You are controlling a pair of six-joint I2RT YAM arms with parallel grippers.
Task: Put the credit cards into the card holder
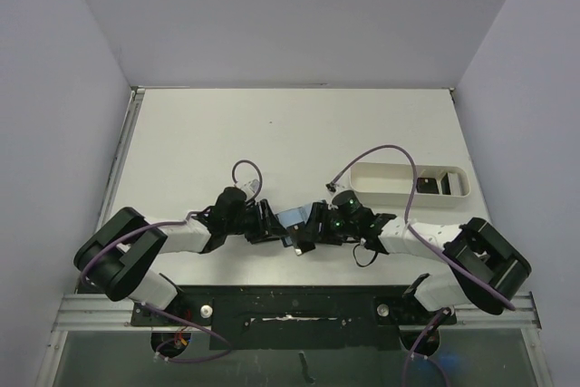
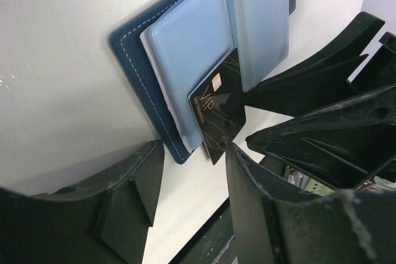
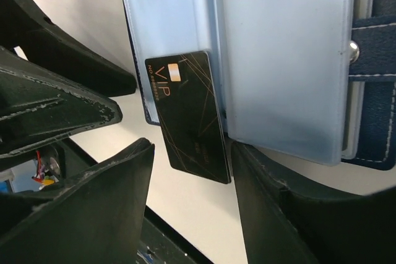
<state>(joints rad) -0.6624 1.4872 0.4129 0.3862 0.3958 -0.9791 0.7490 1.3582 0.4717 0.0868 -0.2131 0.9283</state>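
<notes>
- card holder, navy blue outside with pale blue see-through sleeves inside, lies open and flat on the white table, between the two grippers.
- one black credit card with gold "vip" lettering lies on the card holder's pale sleeves. one long edge is alongside the middle sleeve, and its end sticks out past the card holder's edge over the table. whether it sits inside a pocket cannot be told.
- left gripper is at the left side of the card holder. its fingers are spread apart and grasp nothing, and a corner of the card holder and a corner of the credit card lie near the gap.
- right gripper is at the right side of the card holder. its fingers are released and apart, with the jutting end of the credit card lying loose between them.
- a long white tray lies well apart from the card holder, to its right. it holds dark flat pieces too small to tell.
</notes>
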